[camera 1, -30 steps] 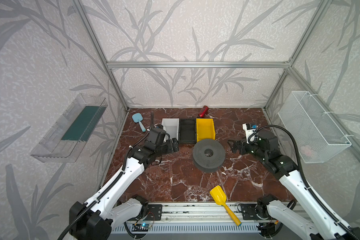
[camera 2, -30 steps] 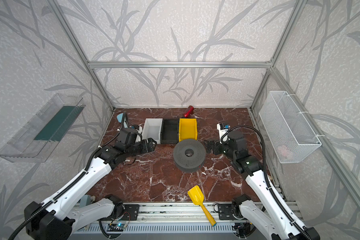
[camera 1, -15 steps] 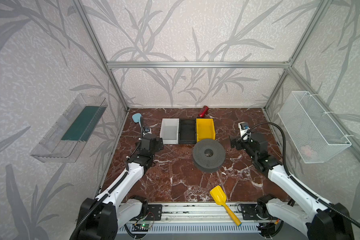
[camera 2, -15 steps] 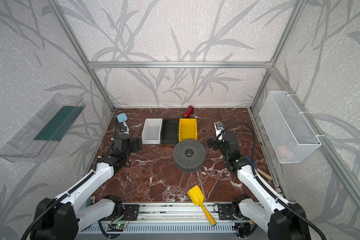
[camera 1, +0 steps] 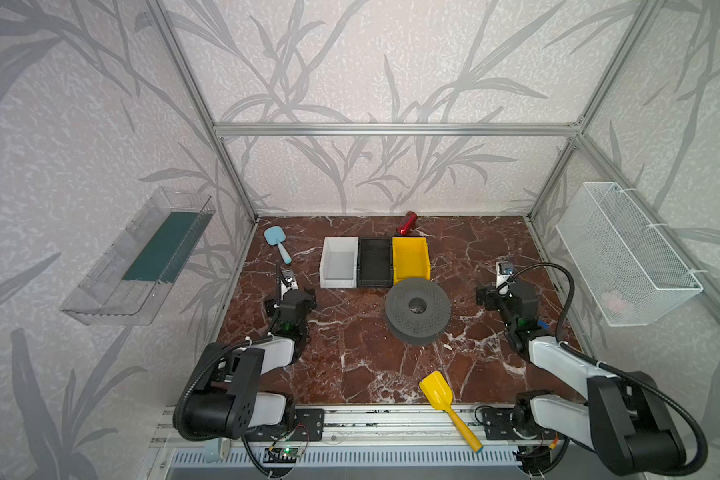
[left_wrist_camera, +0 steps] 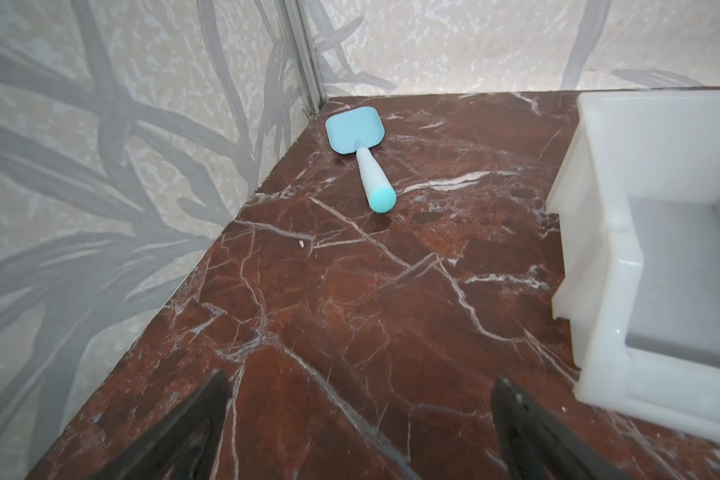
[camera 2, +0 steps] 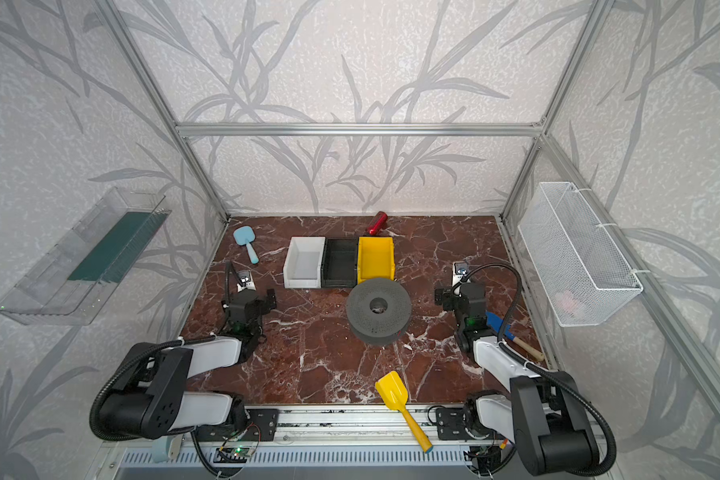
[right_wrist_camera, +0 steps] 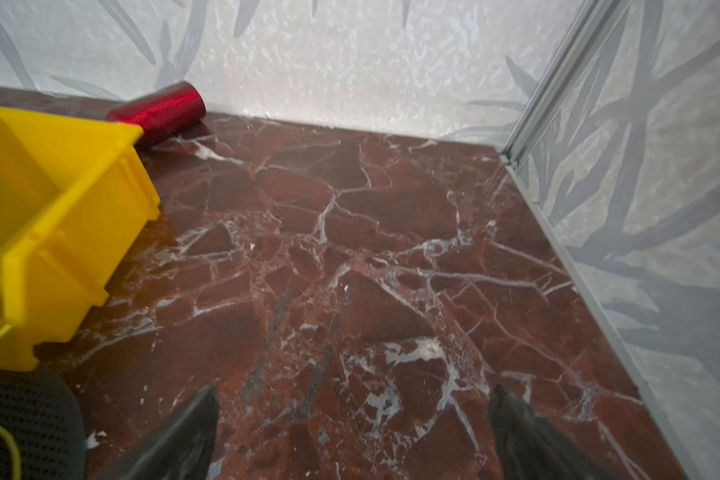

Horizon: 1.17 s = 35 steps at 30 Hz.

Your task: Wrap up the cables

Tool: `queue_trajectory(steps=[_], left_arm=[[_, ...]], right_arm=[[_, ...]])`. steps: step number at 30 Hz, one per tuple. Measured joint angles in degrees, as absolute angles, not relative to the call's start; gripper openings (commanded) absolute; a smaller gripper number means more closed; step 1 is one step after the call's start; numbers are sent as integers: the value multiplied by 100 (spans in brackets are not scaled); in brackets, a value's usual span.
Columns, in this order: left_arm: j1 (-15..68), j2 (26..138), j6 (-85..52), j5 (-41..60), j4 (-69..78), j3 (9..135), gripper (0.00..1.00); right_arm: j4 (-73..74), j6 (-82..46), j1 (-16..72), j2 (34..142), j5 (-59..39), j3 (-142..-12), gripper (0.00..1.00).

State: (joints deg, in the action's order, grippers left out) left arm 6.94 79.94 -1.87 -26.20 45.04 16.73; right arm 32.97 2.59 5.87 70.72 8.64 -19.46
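My left tool (left_wrist_camera: 360, 380) has its jaws wide apart over bare tabletop (left_wrist_camera: 350, 291) and holds nothing. A white bin (left_wrist_camera: 641, 249) sits just beside it and a blue scoop (left_wrist_camera: 362, 158) lies ahead. My right tool (right_wrist_camera: 354, 390) is spread too, and empty. Of the cable (right_wrist_camera: 11, 451) I see only a thin yellow stretch against the spool (camera 1: 437, 316), which sits between both tools, nearer the right.
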Motion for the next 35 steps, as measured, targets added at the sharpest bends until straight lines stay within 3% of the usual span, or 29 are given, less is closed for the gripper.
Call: queue_trajectory(steps=[9, 35], left_arm=[[322, 8895, -204, -2342, 5323, 2008, 99], [137, 9013, -314, -1785, 5531, 2045, 99]], right_arm=[[5223, 226, 497, 8984, 530, -1741, 99], [4858, 266, 504, 8921, 438, -2165, 99]])
